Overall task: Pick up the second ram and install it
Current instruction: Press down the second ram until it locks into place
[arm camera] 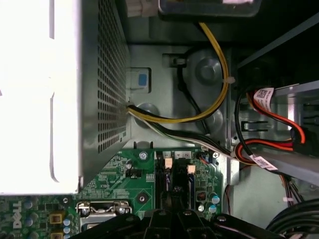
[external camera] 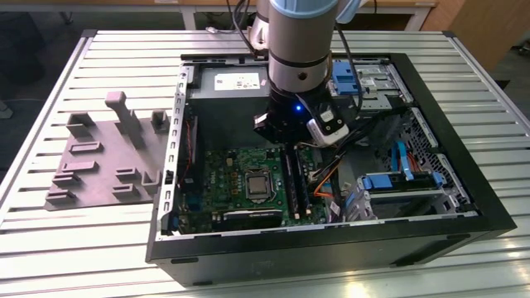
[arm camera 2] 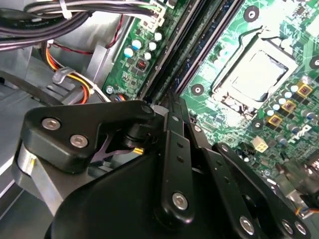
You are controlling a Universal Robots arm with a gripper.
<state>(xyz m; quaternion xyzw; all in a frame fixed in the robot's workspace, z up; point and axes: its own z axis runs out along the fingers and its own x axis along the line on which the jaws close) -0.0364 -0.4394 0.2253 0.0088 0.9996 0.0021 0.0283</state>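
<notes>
The second ram (external camera: 292,180) — thin, dark, on edge — sits among the motherboard's memory slots.

My exterior view is evenly lit, with glare along the bench (external camera: 74,248) slats at lower right. In the first wrist view the power-supply box (arm camera: 40,94) blows out white at left. The second wrist view's claw linkage (arm camera 2: 164,164) looks soft, dark.

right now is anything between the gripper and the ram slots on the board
Nothing visible. In the second wrist view the gripper sits directly over the ram slots; the cables lie off to one side, clear of them.
</notes>
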